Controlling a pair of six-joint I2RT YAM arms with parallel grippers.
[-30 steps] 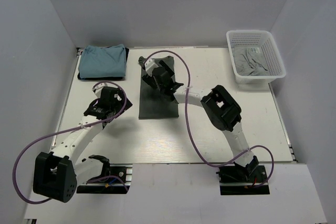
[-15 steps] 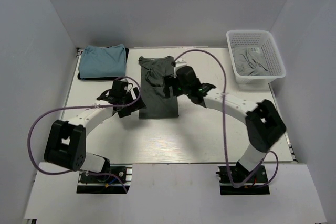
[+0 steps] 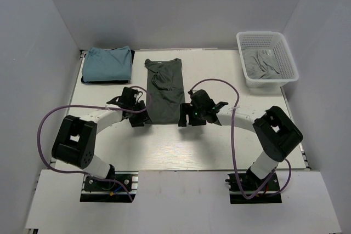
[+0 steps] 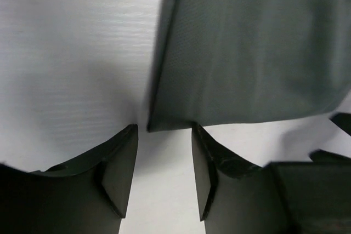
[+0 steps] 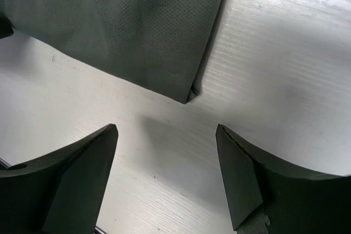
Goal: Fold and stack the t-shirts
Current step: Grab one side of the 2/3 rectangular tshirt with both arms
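Now: one dark tee (image 3: 166, 94), one teal tee (image 3: 108, 63), perhaps two grey tees (image 3: 262, 65).

My white table (image 3: 164, 146) is carrying a dark grey-green t-shirt (image 3: 166, 94), lying flat mid-table. A teal-blue t-shirt (image 3: 107, 64) is sitting folded at the far left corner, and a white mesh basket (image 3: 258, 33) is standing far right.

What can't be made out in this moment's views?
Top view: count of grey tees in the basket; crumpled together.
Top view: layers beneath the teal tee; it covers them.
Top view: left gripper and right gripper fingertips; wrists hide them.
Wrist views: dark tee beyond its hem corners; frame edges cut it.
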